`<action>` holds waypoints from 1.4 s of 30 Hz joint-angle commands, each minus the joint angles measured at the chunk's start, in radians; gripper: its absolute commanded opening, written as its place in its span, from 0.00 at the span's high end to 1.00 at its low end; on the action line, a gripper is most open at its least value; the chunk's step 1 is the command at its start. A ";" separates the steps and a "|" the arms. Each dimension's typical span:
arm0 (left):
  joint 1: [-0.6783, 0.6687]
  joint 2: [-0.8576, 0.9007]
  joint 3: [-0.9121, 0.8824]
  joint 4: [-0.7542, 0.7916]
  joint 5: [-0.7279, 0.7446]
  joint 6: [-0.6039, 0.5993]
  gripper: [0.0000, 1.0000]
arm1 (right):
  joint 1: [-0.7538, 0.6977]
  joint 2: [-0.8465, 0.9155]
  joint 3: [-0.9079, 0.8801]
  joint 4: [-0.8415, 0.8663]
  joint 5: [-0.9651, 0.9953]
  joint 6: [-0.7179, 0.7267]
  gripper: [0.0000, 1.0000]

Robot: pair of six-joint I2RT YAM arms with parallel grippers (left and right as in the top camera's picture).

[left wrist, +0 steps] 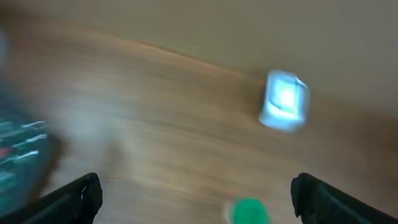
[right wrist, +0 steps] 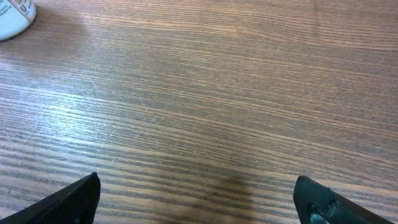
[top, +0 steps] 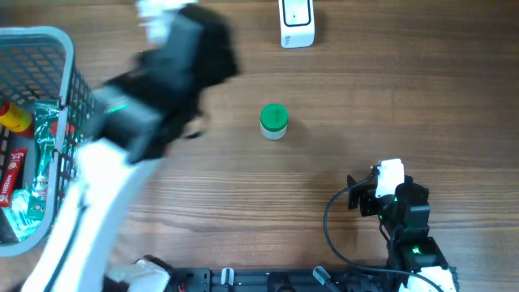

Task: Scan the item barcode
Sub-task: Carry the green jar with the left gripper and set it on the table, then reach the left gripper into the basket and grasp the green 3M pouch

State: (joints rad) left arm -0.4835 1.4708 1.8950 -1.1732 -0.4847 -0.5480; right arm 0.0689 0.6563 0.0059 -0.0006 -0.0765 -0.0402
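Note:
The item, a small jar with a green lid (top: 274,122), stands upright mid-table; no barcode shows. The white scanner (top: 297,23) sits at the far edge. My left arm (top: 170,73) is a motion blur left of the jar. In the blurred left wrist view my left gripper (left wrist: 196,190) is open and empty, with the green lid (left wrist: 250,211) low between the fingers, nearer the right one, and the scanner (left wrist: 285,101) beyond. My right gripper (top: 354,195) rests open and empty at the near right over bare wood (right wrist: 196,193), with the jar's body (right wrist: 12,18) at top left.
A grey wire basket (top: 69,73) with several packaged goods stands at the left edge, right beside the left arm. It shows as a blurred shape (left wrist: 22,155) in the left wrist view. A black cable (top: 328,223) loops beside the right arm.

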 commanded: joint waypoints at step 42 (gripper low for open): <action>1.365 0.281 -0.549 0.340 0.765 0.571 0.00 | 0.004 -0.004 -0.001 0.002 0.010 -0.010 0.00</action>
State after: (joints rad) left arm 0.8791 1.7050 1.3766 -0.8364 0.2085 -0.0757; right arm 0.0689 0.6563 0.0059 -0.0010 -0.0765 -0.0402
